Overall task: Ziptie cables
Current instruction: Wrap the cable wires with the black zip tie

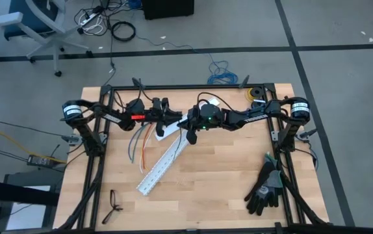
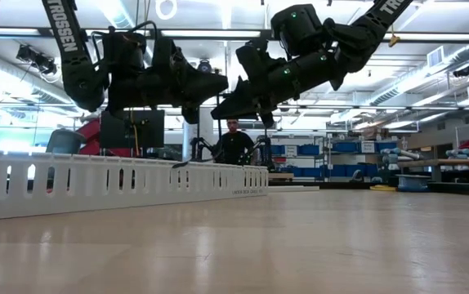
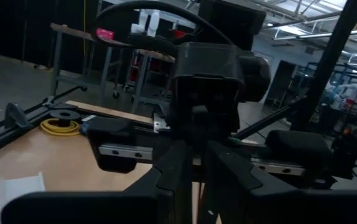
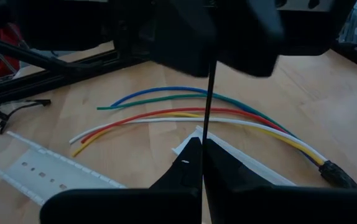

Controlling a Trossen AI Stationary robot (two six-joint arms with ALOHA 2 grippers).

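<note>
Your right gripper (image 4: pixel 202 163) is clamped on the ziptie (image 4: pixel 207 99), held upright above the cables (image 4: pixel 191 115), which lie fanned on the table (image 1: pixel 225 175) beneath both arms. Your left gripper (image 3: pixel 197 168), fingers nearly together, meets it mid-table but isn't pinching the strip yet. You look to be mid-handover; next, lower the strip beside the wires to loop them.

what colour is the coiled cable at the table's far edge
Yellow coiled cable, clearest in the left wrist view.

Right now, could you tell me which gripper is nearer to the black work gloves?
Right. The right gripper hovers mid-table, the gloves lying toward its own side's near corner; the left gripper sits farther across.
</note>
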